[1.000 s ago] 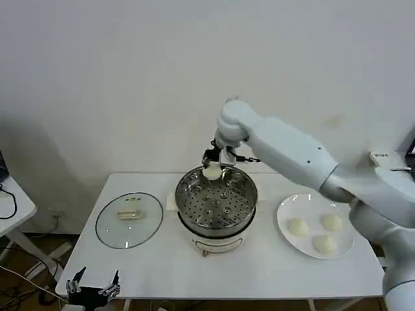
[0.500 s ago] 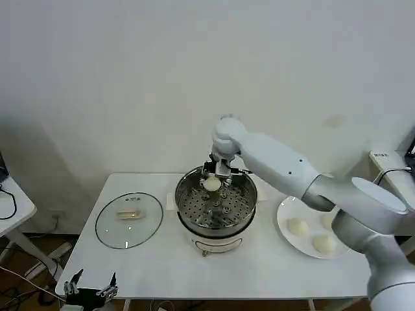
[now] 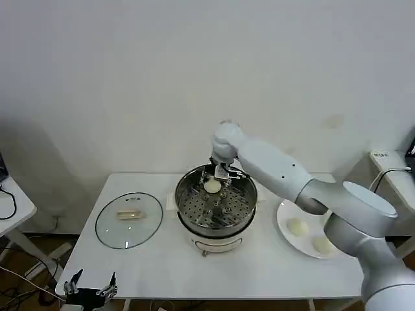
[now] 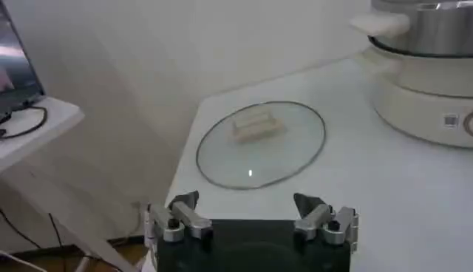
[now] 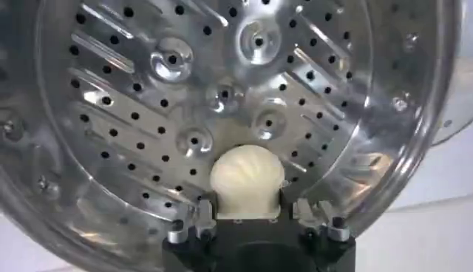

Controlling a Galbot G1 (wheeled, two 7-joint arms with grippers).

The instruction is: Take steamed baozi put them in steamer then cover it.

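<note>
Holding one baozi (image 3: 212, 187) in my right end effector (image 3: 213, 186), fingers closed on its two sides, inside the steamer (image 3: 216, 206) at the far side of the perforated basket (image 5: 222, 103). In the right wrist view the bun (image 5: 246, 181) sits pinched between the fingers (image 5: 198, 216), low over the basket floor; can't tell if it touches the metal. My right arm reaches in from the right, over the steamer's far rim.

Steamer stands mid-tabletop (image 3: 162, 259) on its cream base (image 3: 217, 245); no other buns in the basket.

Three more baozi on the white plate (image 3: 285, 220) to the right of the steamer: one at its left part (image 3: 297, 227), one nearer the front (image 3: 322, 244), the third mostly hidden behind my forearm. Plate is just beside the steamer, not touching.

Cover (image 3: 129, 219) lies flat on the tabletop left of the steamer, handle (image 3: 130, 214) up, near the steamer but apart from it. Left wrist view shows the same glass lid (image 4: 260, 144) with its bar handle (image 4: 256, 126) and the steamer base (image 4: 425, 103) beyond it.

My left end effector (image 3: 89, 289) is parked well above the tabletop's front-left corner, fingers spread wide, holding nothing; from its own wrist camera (image 4: 251, 220) both fingers (image 4: 181, 219) stand well apart.
</note>
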